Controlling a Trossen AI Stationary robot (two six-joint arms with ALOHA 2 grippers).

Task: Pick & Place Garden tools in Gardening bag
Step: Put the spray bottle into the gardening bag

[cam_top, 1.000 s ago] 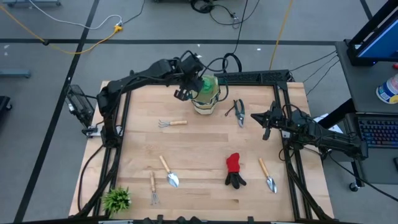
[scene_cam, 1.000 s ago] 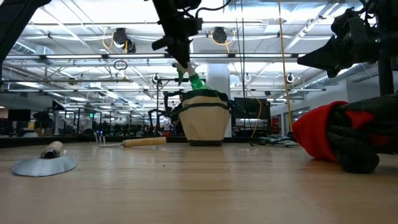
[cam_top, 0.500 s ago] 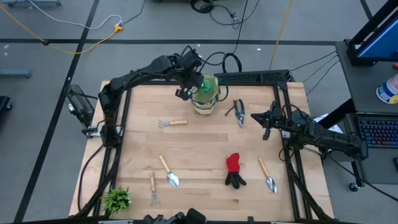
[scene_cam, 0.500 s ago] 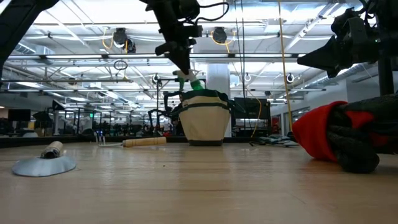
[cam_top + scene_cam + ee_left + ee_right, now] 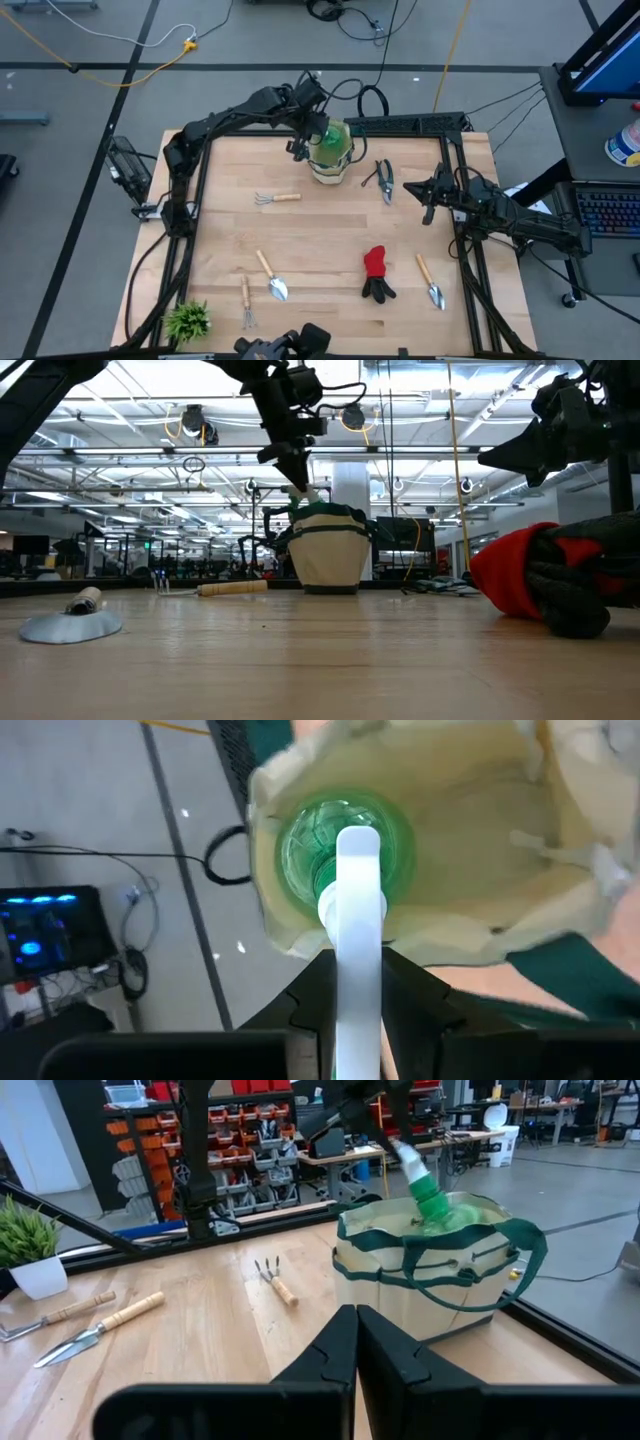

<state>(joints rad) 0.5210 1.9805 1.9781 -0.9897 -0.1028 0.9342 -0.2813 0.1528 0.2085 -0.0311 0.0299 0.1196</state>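
1. Plant [image 5: 187, 320], small and spiky green, sits at the near left corner of the tabletop [image 5: 320, 250].
2. Rake [image 5: 246, 303] and trowel [image 5: 271, 277] with wooden handles lie just beside the plant; a second rake [image 5: 276, 198] lies farther back, toward the bag.
3. Left pincer [image 5: 303, 143] hangs over the left rim of the gardening bag [image 5: 331, 165], clamped on the white trigger of the spray bottle [image 5: 338, 855].
4. The spray bottle's green body stands tilted inside the bag's mouth, its neck leaning out toward the pincer.
5. Gardening bag stands upright at the back middle of the tabletop.
6. Pruning shears [image 5: 383, 178] lie just right of the bag.
7. Glove [image 5: 376, 273], red and black, lies right of centre, near the front.
8. Second trowel [image 5: 431, 282] lies right of the glove.
9. Right pincer [image 5: 425, 193] hovers by the tabletop's right edge, fingers together, holding nothing.
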